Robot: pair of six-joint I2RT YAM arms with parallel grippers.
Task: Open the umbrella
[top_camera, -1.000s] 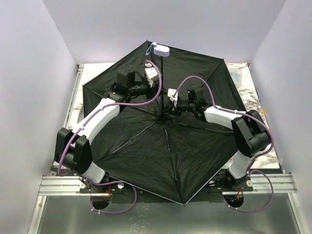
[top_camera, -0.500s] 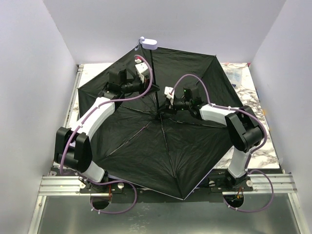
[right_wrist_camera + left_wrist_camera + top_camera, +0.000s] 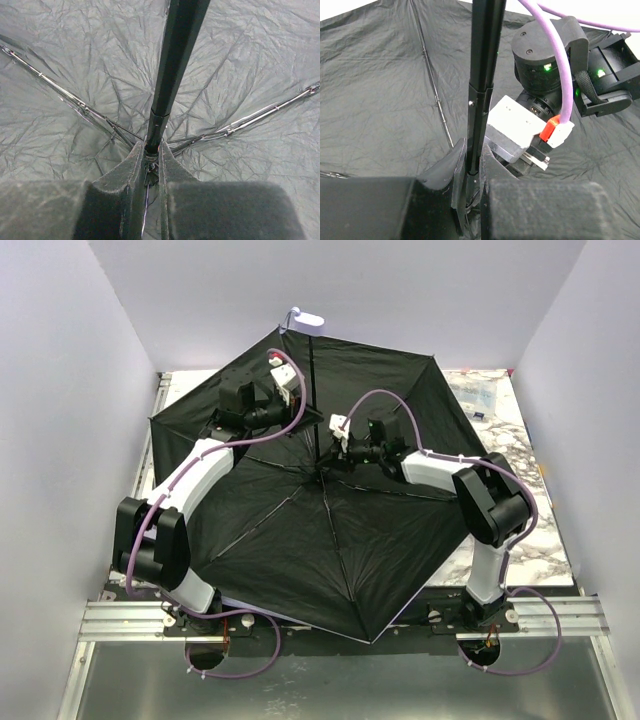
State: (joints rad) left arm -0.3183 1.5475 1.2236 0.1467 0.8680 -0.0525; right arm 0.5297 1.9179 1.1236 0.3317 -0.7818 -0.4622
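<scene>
The left claw (image 3: 303,408) was nearly closed, its two dark fingers (image 3: 447,167) pinched on the thin black shaft (image 3: 482,75) of the umbrella (image 3: 300,540), partway up between hub and handle. The right claw (image 3: 330,452) was likewise almost shut, clamped low on the shaft (image 3: 177,55) just above the point where the metal ribs (image 3: 75,105) fanned out, its fingers (image 3: 172,172) hugging the shaft from either side. In the top view the umbrella lay spread with its black lining (image 3: 280,570) turned up, covering most of the surface (image 3: 520,450), whose marbled top showed only at the 3 o'clock and 10 o'clock edges. From the hub the shaft ran toward 12 o'clock, ending in the small lavender handle (image 3: 303,320) against the back wall (image 3: 400,300). The left arm (image 3: 200,470) reached in from 8 o'clock and the right arm (image 3: 440,470) from 3 o'clock, both lying over the lining. In the left wrist view the right arm's wrist (image 3: 542,65) with its green lights and metal block (image 3: 517,127) sat close at 2 o'clock of the shaft, and a purple cable (image 3: 557,65) curved across in front of it, crowding that side. Ribs (image 3: 432,85) lay flat along the wrinkled fabric at 10 o'clock.
</scene>
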